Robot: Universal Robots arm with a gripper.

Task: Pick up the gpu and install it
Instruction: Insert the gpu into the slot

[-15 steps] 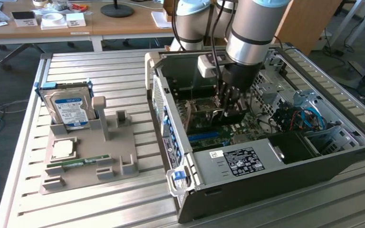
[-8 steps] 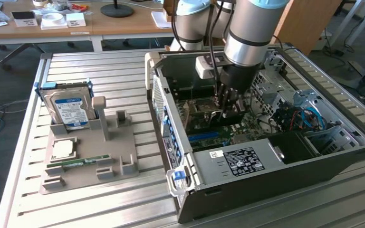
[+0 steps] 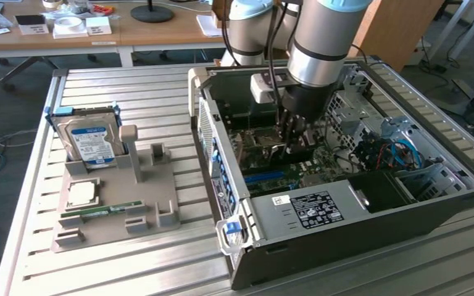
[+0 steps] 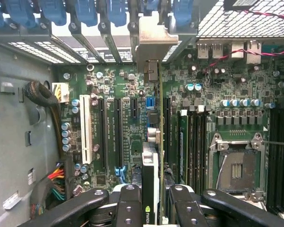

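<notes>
So the gpu is off the parts tray (image 3: 113,203) and down inside the case. Install step, I'd say, not the pickup.

Biggest to smallest: the slatted table (image 3: 138,86) carries the open computer case (image 3: 369,240), lying on its side. The arm (image 3: 323,43) reaches straight down into it, roughly mid-case in the exterior view.

In the wrist view the green motherboard (image 4: 123,85) is spread out underneath. The gpu (image 4: 150,165) is seen edge-on like a blade, running away from the camera among the long expansion slots. Its pale metal bracket (image 4: 154,42) is up against the rear wall with the blue clips (image 4: 85,12).

The gripper (image 4: 155,191) has its 2 fingers (image 4: 128,198) pinched on the near end of the card, jaws only partway apart because the card is thin.

I can't tell if the bottom edge is in a slot or just above it.

My guess at what the next move calls for:
1. The card edge stays parallel with its slot.
2. The bracket meets the rear opening, with no tilt.

Room is tight. There's a white slot (image 4: 87,127) and 2 black slots (image 4: 118,132) on one side and a CPU socket (image 4: 236,165) on the other. A cable bundle (image 4: 42,94) hangs by the case wall, well apart from the card.
</notes>
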